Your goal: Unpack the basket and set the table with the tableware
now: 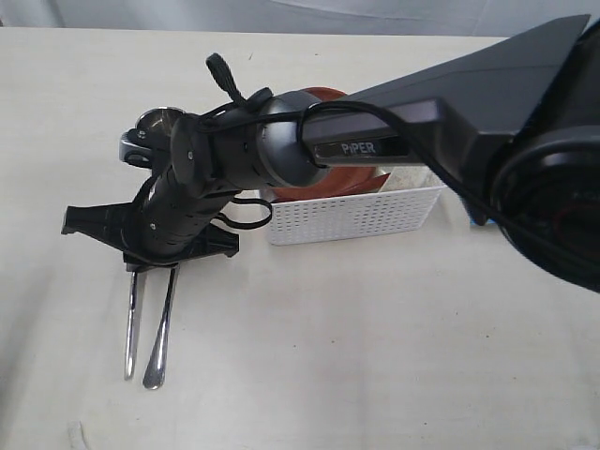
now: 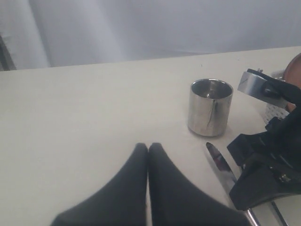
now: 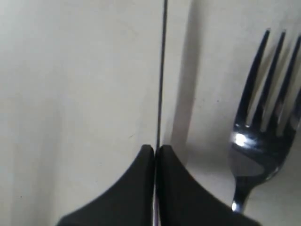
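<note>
While the right gripper (image 3: 155, 149) was clamped tight on the knife (image 1: 130, 323), the blade stood on edge between its fingers, low over the table (image 1: 375, 366). Knife's long axis ran straight out from the fingertips, parallel to the fork (image 3: 261, 136), which lay flat just beside it. Steel cup (image 2: 210, 107) stood upright near the blade tip. Left gripper (image 2: 148, 147) was closed and empty, well away from the cup, holding nothing. Basket (image 1: 356, 217) sat to the right of the cutlery in the exterior view, with the reddish plate (image 1: 337, 183) not yet taken out. Judged: knife needs letting go and laying flat; the right arm, already stretched across the basket, looked nearer for the plate.
</note>
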Available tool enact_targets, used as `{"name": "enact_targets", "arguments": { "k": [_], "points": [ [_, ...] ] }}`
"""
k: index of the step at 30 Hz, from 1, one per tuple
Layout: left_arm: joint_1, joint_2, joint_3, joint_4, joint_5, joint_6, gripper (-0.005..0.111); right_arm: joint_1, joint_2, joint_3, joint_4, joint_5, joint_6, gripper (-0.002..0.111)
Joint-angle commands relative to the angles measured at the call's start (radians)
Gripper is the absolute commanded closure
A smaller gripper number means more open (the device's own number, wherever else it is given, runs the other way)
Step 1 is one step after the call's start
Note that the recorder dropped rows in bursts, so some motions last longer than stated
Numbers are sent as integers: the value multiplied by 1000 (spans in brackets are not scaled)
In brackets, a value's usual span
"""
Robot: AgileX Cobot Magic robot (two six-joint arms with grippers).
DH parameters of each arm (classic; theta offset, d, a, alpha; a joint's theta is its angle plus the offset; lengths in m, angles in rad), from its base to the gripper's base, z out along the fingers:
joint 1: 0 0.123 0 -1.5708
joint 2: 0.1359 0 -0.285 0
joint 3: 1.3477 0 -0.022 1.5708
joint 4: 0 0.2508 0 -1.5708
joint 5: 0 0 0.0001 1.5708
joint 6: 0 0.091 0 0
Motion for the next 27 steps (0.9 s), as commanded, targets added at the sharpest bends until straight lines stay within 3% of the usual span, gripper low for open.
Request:
{"name": "enact_targets", "arguments": {
  "k": [1,3,5,16,19,23,27],
  "points": [
    [-6,-2,2,-2,-8,-4,107,-5,-1,-2,-13,2,3,93],
    [-6,-2,2,-2,-8,-4,107,-5,-1,-2,-13,4,3,80],
    [-6,-2,2,-2,-8,-4,107,-5,-1,-2,-13,9,13,75],
    [-6,-2,2,-2,-8,-4,107,-5,-7,-106,-30,123,-54,75],
    [-6,-2,2,-2,-8,-4,107,1,-7,-208,-184,271,2,75],
    [-6,-2,2,-2,-8,-4,107,94,-7,-312,-592,551,193,75],
    [-6,-2,2,-2,-8,-4,107,160,31,-312,-584,521,249,75]
  ]
}}
